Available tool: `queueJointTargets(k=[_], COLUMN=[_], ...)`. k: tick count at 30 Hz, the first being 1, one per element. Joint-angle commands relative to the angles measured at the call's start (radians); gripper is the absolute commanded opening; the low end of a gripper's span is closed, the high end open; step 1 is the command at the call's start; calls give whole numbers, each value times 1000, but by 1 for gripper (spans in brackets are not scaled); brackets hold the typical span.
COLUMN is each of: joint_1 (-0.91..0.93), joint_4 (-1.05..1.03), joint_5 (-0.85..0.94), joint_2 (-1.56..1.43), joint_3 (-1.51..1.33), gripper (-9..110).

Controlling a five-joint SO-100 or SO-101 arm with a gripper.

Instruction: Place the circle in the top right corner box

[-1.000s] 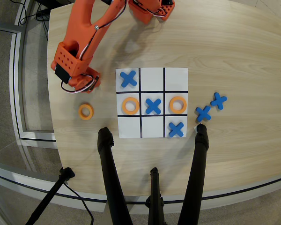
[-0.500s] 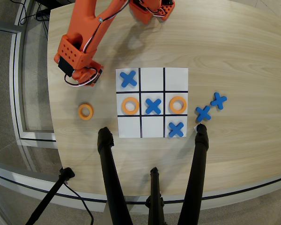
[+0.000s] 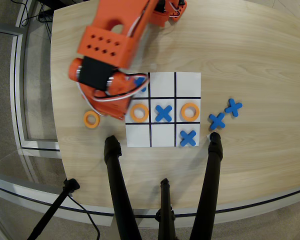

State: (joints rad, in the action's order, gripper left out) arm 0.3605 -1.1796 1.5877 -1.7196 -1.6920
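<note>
In the overhead view, one loose orange ring (image 3: 91, 119) lay on the table (image 3: 250, 45), just left of the paper grid (image 3: 188, 80). Two more rings (image 3: 139, 112) occupied middle-row cells. The arm (image 3: 107, 45) covered the gripper; its state could not be told. The ring appeared light, stiff and thin, best pinched across its rim. The top right cell (image 3: 188, 85) stood empty, with clear approach room.

I am looking down at a pale wood-grain table (image 3: 250, 45). The white paper grid (image 3: 163, 110) is showing black lines. Three orange rings are showing: one off the sheet (image 3: 91, 119), two on it (image 3: 139, 112) (image 3: 190, 112). Blue crosses (image 3: 163, 113) (image 3: 188, 138) (image 3: 216, 120) (image 3: 233, 107) are lying about. My arm (image 3: 110, 45) is glowing orange with a black motor.
</note>
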Motion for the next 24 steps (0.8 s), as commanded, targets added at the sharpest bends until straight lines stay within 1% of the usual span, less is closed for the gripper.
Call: queueJointTargets(k=[1, 4, 7, 17, 24], joint_1=[-121, -212, -258, -222, -213], joint_4=[20, 97, 132, 135, 130], joint_5=[-48, -89, -115, -150, -153], joint_2=[-48, -12, 101, 561, 749], joint_3=[20, 11, 83, 476, 678], gripper=[0, 0, 0, 0, 0])
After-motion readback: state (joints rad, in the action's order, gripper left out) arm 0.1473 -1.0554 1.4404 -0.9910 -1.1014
